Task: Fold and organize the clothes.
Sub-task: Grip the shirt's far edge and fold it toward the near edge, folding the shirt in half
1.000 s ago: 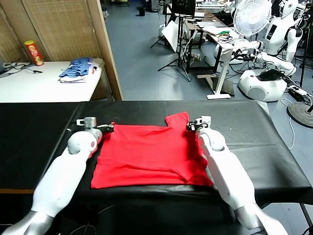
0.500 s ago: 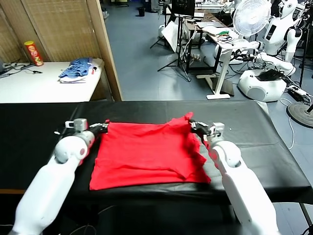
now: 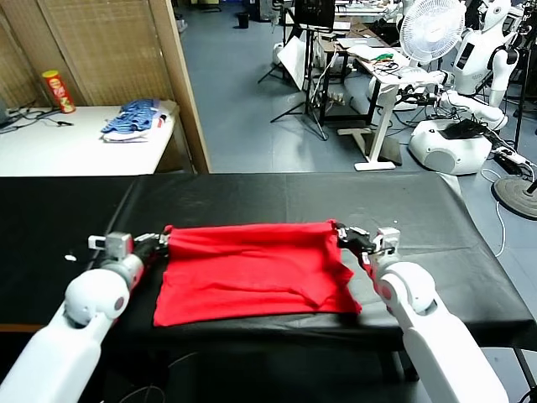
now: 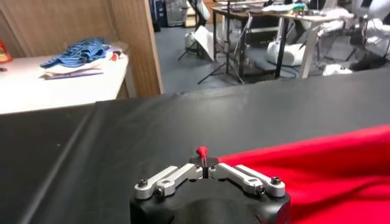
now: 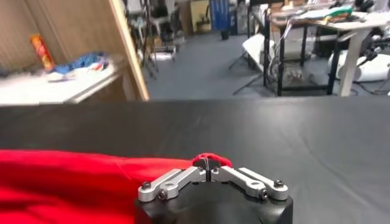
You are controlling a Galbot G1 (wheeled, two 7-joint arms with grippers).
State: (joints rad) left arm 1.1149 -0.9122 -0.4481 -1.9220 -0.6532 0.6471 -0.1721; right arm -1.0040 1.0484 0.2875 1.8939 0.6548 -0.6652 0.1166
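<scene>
While both arms are at work on the black table (image 3: 252, 189), I judge the fold to be in its middle stage, with the far edge of the red T-shirt (image 3: 252, 273) drawn taut and lifted toward the near hem but not laid down. The left gripper (image 3: 159, 241) is pressed together on a pinch of red cloth at the shirt's far left corner; my left wrist view confirms a small tuft of fabric standing up between its closed tips (image 4: 202, 159). The right gripper (image 3: 346, 234) is likewise clamped on the far right corner, and the right wrist view shows red cloth bunched at its closed tips (image 5: 210, 164). The shirt lies at the centre of the table toward the near edge, its near hem flat and about level with the table's front. Left to do, in my estimation: carry the held edge over, release it, then make the further folds and tidy the result. Only the plain red side shows; any print or tag is not in view. The right side is rumpled, so I cannot make out how the sleeve there lies. A blue striped pile (image 3: 132, 117) sits well apart on the white side table (image 3: 75, 151).
</scene>
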